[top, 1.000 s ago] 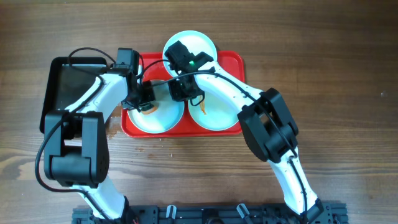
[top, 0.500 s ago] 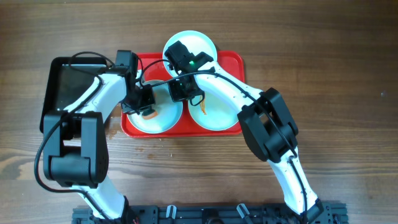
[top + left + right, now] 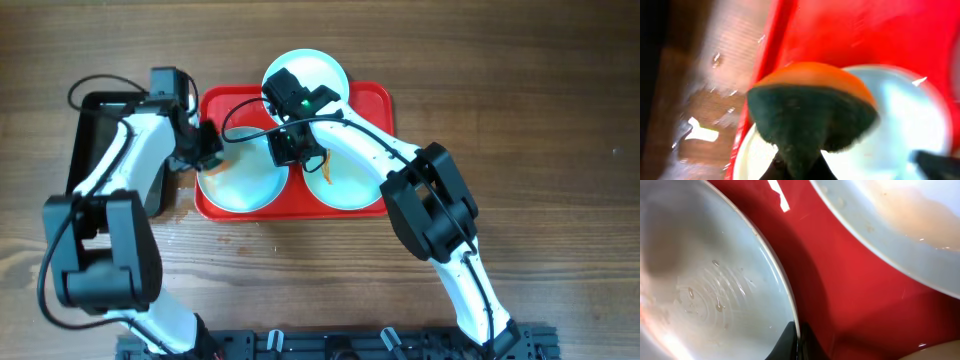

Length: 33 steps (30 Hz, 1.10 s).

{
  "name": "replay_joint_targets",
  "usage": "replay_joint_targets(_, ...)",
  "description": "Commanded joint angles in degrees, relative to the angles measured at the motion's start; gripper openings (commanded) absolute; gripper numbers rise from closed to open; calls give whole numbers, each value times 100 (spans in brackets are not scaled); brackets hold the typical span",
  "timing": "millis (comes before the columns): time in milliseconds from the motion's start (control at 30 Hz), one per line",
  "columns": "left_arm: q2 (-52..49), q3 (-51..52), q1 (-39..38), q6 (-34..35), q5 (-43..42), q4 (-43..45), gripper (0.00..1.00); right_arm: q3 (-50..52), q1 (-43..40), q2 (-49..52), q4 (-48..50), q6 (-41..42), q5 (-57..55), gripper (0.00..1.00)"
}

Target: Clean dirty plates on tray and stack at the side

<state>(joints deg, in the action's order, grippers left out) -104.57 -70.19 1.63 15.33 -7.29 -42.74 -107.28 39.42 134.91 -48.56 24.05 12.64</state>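
Observation:
The red tray (image 3: 370,100) holds two pale plates side by side. A third plate (image 3: 310,68) overhangs its far edge. My left gripper (image 3: 205,148) is shut on an orange sponge with a dark green pad (image 3: 810,115). It is over the tray's left rim, at the left edge of the left plate (image 3: 245,185). That plate looks wet (image 3: 910,125). My right gripper (image 3: 290,148) is shut on the left plate's right rim (image 3: 796,330). The right plate (image 3: 350,185) carries an orange-brown smear.
A smaller black tray (image 3: 95,130) lies left of the red tray, under my left arm. The wood between the two trays is wet (image 3: 700,130). In the right wrist view, the red tray floor (image 3: 850,290) separates the held plate (image 3: 710,280) from a smeared plate (image 3: 900,220).
My left gripper has moved left with the sponge, from over the left plate to the tray's left rim. My right gripper has closed on the plate's rim.

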Motion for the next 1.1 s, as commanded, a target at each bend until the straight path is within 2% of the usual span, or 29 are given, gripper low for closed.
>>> replay_joint_targets(0,0,-118,35,50,-518,72,4,17,-50,199,-52,35,-232,4)
replay_joint_targets(233,-568,-61,-315,50,-686,223,4,17,-50,199,-31,35,-229,4)
replay_joint_targets(467,-688,52,-516,50,-671,254,4,17,-50,199,-31,35,-229,4)
replay_joint_targets(500,-697,90,-514,52,-610,308,4,17,-50,199,-33,37,-229,4)
replay_joint_targets(633,-896,98,-509,50,518,337,4,17,-50,199,-57,33,-229,4)
replay_joint_targets(733,-1067,98,-426,50,678,345,4,17,-50,199,-61,31,-232,4)
replay_joint_targets(833,-1071,98,-297,57,678,92,4,17,-50,199,-57,33,-232,4)
replay_joint_targets(967,-1071,98,-247,662,1351,-570,4,17,-50,199,-52,35,-232,4)
replay_joint_targets(1067,-1012,76,-254,769,1316,-1032,4,17,-50,199,-50,66,-234,4)
